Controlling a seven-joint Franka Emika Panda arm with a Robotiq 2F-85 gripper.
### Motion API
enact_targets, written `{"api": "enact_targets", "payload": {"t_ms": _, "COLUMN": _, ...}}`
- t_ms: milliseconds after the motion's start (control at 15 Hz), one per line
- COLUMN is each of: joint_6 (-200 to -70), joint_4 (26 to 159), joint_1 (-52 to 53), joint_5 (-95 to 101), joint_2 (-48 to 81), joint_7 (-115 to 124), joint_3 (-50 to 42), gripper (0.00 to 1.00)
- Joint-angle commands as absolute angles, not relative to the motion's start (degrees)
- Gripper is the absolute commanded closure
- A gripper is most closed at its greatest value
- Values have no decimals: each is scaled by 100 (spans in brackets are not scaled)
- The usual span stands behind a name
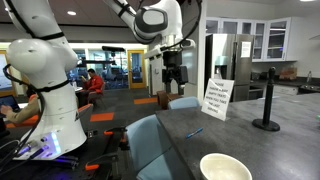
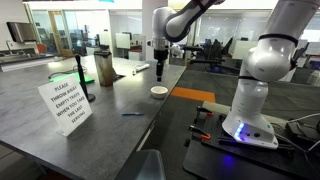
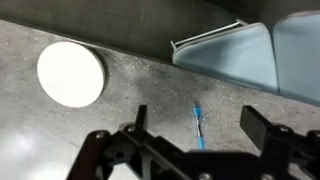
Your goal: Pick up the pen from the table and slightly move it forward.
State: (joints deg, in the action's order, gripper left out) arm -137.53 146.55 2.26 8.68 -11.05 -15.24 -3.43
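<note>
Two fingers [image 3: 258, 126] gape above the pen [image 3: 198, 124]; it lies on the table [image 3: 130, 85].

A: Where do the cameras stand, reckoned from the bowl [image 1: 225, 167]?
B: In an exterior view it lies at the bottom edge: that camera is just beside it, low, facing along the table [image 1: 270, 148] toward the sign [image 1: 217, 98].
A: And in an exterior view where the bowl [image 2: 158, 90] looks small?
B: That camera stands well beyond the sign [image 2: 67, 105], facing back. The wrist view looks down from above; all three share the bowl [image 3: 70, 73].
</note>
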Motion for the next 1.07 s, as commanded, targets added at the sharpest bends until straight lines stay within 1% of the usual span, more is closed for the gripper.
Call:
{"api": "enact_targets", "payload": {"t_ms": 0, "joint_6": -14419, "joint_4": 14603, "joint_1": 248, "joint_5": 883, "joint_2": -449, "joint_7": -2096, "joint_3": -240, "gripper": 0}}
{"api": "enact_targets", "payload": {"t_ms": 333, "joint_6": -14934, "joint_4": 14180, "joint_1": 182, "joint_5": 918, "joint_2": 662, "joint_7": -2478, "joint_3": -41, "gripper": 0}}
{"api": "enact_targets", "payload": {"t_ms": 1000, "joint_6": -15167, "joint_4": 13084, "joint_1": 60, "joint_5": 987, "joint_2": 2249, "joint_7": -2345, "joint_3": 203, "gripper": 0}}
